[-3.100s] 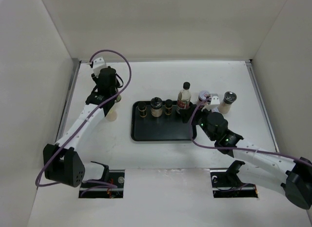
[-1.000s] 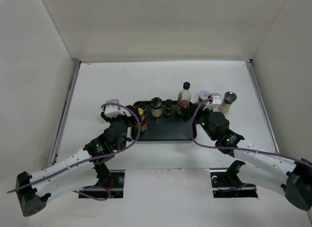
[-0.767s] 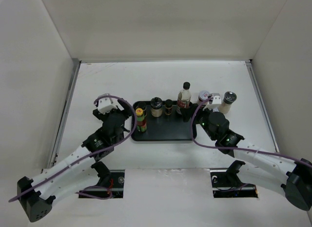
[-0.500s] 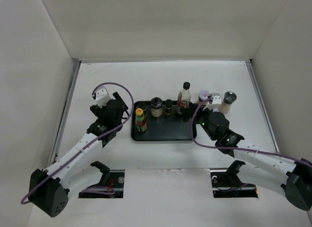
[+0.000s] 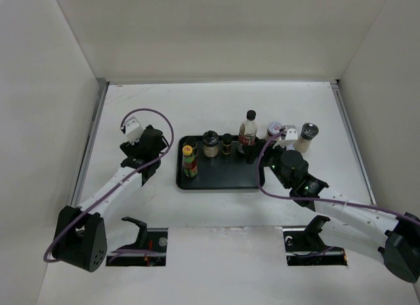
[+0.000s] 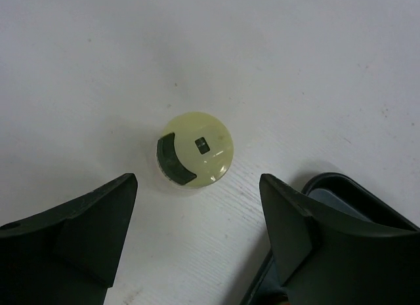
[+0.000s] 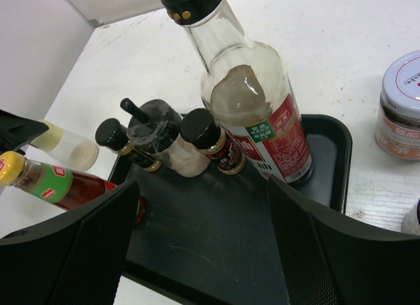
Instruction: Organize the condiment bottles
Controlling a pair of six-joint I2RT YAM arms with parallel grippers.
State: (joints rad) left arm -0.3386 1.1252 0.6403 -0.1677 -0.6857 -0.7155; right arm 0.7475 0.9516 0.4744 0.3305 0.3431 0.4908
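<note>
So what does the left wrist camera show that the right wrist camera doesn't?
Only left wrist: the pale-lidded jar seen from straight above, lid facing the camera, framed by the open left hand.
Only right wrist: the tall bottle, the sauce bottle and the black-capped jars on the tray, plus a white-lidded jar off it.
Both: the tray, and the pale-lidded jar standing beside it.

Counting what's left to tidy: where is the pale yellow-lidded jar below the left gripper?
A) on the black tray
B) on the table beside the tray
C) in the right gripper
B: the yellow-lidded jar stands on the white table, just outside the tray, below the open left gripper.
</note>
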